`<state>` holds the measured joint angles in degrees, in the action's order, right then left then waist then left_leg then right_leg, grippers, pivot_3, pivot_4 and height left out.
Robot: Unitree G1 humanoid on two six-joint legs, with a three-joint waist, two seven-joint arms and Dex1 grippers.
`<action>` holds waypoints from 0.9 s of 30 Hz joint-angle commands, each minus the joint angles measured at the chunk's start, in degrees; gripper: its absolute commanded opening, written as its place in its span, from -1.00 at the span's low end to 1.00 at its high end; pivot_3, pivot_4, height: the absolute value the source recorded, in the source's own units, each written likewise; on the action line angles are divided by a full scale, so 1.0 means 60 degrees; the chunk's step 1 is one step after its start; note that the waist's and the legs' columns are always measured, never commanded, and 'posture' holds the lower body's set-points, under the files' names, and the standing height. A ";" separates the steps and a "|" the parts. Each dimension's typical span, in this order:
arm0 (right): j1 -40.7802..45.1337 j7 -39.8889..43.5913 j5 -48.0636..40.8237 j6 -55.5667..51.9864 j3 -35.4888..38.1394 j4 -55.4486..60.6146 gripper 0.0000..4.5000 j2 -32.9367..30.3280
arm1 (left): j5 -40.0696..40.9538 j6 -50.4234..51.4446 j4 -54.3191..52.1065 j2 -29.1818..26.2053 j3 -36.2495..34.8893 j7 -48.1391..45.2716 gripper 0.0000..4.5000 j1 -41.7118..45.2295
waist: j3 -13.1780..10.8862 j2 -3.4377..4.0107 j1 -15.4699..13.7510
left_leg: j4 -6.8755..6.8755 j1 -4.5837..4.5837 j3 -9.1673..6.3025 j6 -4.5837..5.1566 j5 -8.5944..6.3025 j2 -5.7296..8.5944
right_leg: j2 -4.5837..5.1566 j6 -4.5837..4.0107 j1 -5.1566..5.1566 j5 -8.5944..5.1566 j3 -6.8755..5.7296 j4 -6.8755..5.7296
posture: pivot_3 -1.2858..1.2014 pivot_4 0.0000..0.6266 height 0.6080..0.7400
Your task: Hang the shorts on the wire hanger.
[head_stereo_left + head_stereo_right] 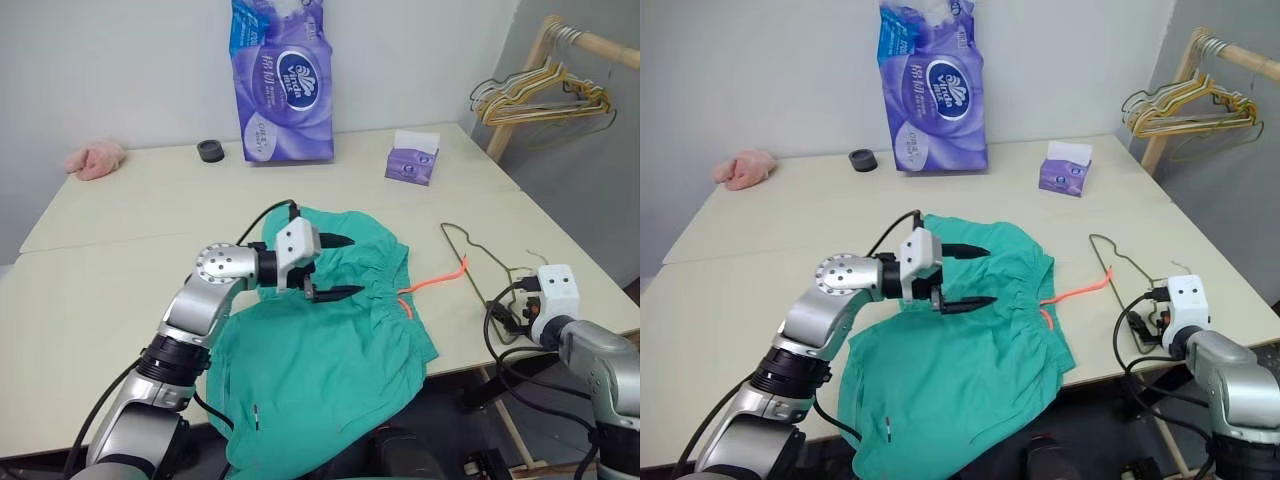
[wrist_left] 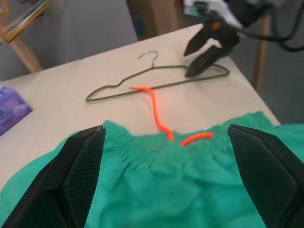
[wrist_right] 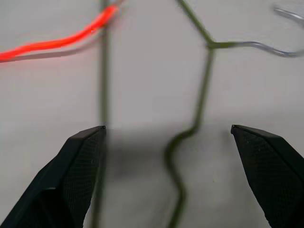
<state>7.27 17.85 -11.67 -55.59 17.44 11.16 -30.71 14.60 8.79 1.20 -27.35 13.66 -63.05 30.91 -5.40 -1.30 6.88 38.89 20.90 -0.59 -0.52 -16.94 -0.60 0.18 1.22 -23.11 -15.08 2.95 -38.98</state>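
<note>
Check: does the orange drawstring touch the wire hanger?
Touching. In the left wrist view the drawstring crosses over the wire hanger's long bar, with no gap.

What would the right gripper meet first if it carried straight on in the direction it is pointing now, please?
Most likely the wire hanger: the open right gripper points down at it, with the hanger's wire running between its fingers, and the table right beneath. How much gap remains is hard to judge.

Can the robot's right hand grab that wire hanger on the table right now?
Probably yes. The right gripper hangs open just above the wire hanger, which lies flat on the table with nothing covering it; only the orange drawstring crosses one side.
</note>
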 commanded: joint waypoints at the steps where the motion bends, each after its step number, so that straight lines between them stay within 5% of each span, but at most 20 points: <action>1: 0.0639 0.0114 0.0071 0.0580 0.0175 -0.0955 1.00 -0.0368 | -0.0037 -0.0018 -0.0267 0.0178 -0.0003 0.0146 0.93 0.0226 | 0.0000 0.0000 0.0093 | -0.0001 0.0001 -0.0002 0.0000 0.0000 0.0000 | -0.0002 0.0000 0.0000 0.0000 0.0025 0.0001 | -0.13 -0.79 1.00; 9: 0.2063 0.1894 -0.0063 0.0536 -0.1008 -0.3547 1.00 -0.1614 | 0.0012 0.0251 -0.0463 0.0220 -0.0007 -0.0014 0.93 0.0237 | 0.0001 0.0000 0.0296 | -0.0006 -0.0005 0.0012 0.0003 -0.0001 -0.0002 | -0.0019 0.0003 0.0000 -0.0001 0.0054 0.0004 | -0.13 -0.80 1.00; 12: 0.2504 0.2666 0.0070 0.0562 -0.1842 -0.4200 0.75 -0.2033 | -0.0002 0.0289 -0.0475 0.0215 -0.0001 -0.0028 0.95 0.0265 | 0.0001 0.0000 0.0346 | -0.0005 -0.0008 0.0021 0.0003 -0.0002 -0.0002 | -0.0019 0.0041 0.0000 -0.0022 0.0062 0.0006 | -0.13 -0.81 1.00; 19: 0.2540 0.3048 0.0319 0.0442 -0.2939 -0.4462 -0.34 -0.1961 | -0.0057 0.0283 -0.0575 0.0206 -0.0002 0.0081 0.95 0.0162 | 0.0045 -0.0058 0.0413 | -0.0005 -0.0007 0.0018 0.0003 -0.0002 -0.0017 | -0.0018 0.0047 0.0001 -0.0021 0.0065 0.0007 | -0.12 -0.81 1.00; 23: 0.2476 0.2579 0.0222 0.0299 -0.2382 -0.4859 -0.96 -0.1648 | -0.0025 0.0429 -0.0632 0.0202 -0.0079 0.0210 0.95 0.0122 | 0.0144 -0.0151 0.0412 | -0.0005 -0.0009 0.0010 0.0003 -0.0002 -0.0021 | -0.0018 0.0047 0.0006 -0.0021 0.0060 0.0008 | -0.11 -0.82 1.00; 27: 0.2629 0.2045 0.0452 0.0810 -0.1937 -0.5092 -0.98 -0.1653 | -0.0018 0.0543 -0.0499 0.0294 -0.0253 0.0571 0.95 0.0208 | 0.0164 -0.0162 0.0397 | -0.0004 -0.0026 0.0008 0.0002 -0.0003 -0.0014 | -0.0003 0.0067 0.0046 -0.0015 0.0054 0.0040 | -0.11 -0.82 1.00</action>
<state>23.61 32.85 -10.71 -50.86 4.91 -16.36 -40.59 14.24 12.10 -0.56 -25.97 14.01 -60.94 31.17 -4.41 -2.27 9.26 38.86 20.74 -0.54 -0.51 -16.96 -0.66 0.17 1.70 -22.77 -15.14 3.28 -38.65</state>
